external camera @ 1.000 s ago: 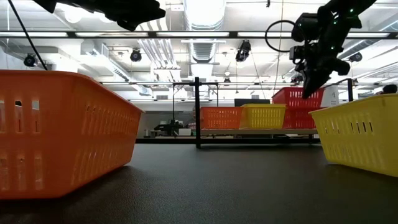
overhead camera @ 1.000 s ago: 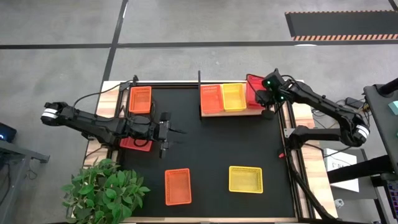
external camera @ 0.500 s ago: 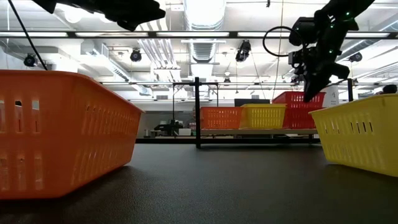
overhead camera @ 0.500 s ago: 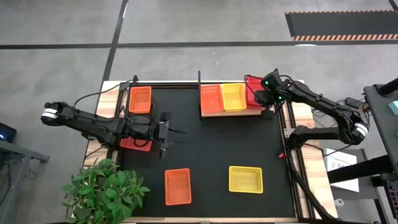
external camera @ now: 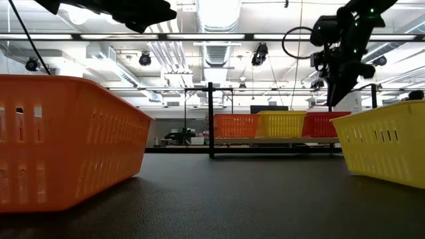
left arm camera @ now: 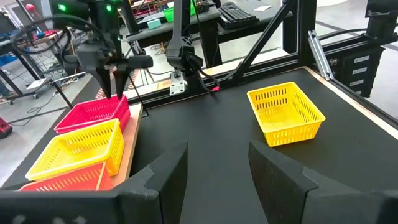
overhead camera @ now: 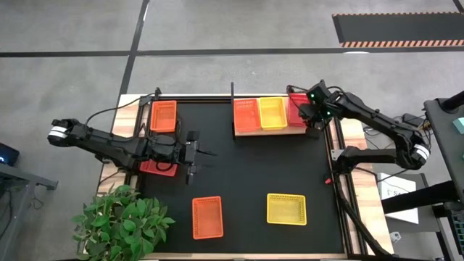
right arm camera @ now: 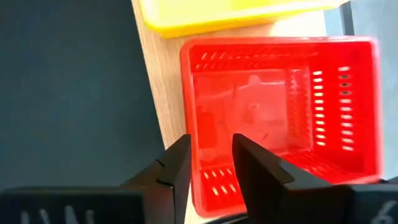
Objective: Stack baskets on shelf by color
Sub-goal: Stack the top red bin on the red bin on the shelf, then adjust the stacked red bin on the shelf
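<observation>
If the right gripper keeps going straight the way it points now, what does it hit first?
Most likely the red plastic mesh basket on the wooden shelf: the right gripper points at its near rim, though the gap is hard to judge.

From where I stood, nothing could be read: no lettering, brand, number or label showed on any of the baskets, the shelf, the arms or the tabletop, and the room behind offered no legible sign.

You look straight down from overhead and level across the bench; both wrist cameras and these share the red basket (right arm camera: 280,118) on the shelf (overhead camera: 270,131).
</observation>
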Tool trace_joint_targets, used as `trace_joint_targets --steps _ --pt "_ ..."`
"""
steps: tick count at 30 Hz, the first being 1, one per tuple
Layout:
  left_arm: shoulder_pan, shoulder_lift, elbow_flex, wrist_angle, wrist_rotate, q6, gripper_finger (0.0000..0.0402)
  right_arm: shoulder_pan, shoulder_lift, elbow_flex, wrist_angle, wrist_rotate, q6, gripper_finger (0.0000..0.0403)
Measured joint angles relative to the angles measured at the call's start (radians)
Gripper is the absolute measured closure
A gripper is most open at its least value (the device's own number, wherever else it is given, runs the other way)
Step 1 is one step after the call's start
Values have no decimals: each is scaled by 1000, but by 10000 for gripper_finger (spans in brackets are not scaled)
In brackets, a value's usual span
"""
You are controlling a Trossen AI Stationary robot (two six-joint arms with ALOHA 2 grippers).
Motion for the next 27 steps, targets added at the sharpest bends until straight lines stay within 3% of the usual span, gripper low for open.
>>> trace_joint_targets --steps 6,9,13,20,27 --pt "0 0 0 4 0 1 247 0 9 93 -29 -42 135 300" --pt "0 0 -1 17 0 1 247 8 20 101 -9 -104 164 324" --pt "0 0 -7 22 0 1 247 23 58 94 -18 -105 180 367" --pt "0 0 -10 22 0 1 247 22 147 94 -134 58 207 394" --pt "0 0 -12 29 0 1 247 22 201 94 -214 126 219 394"
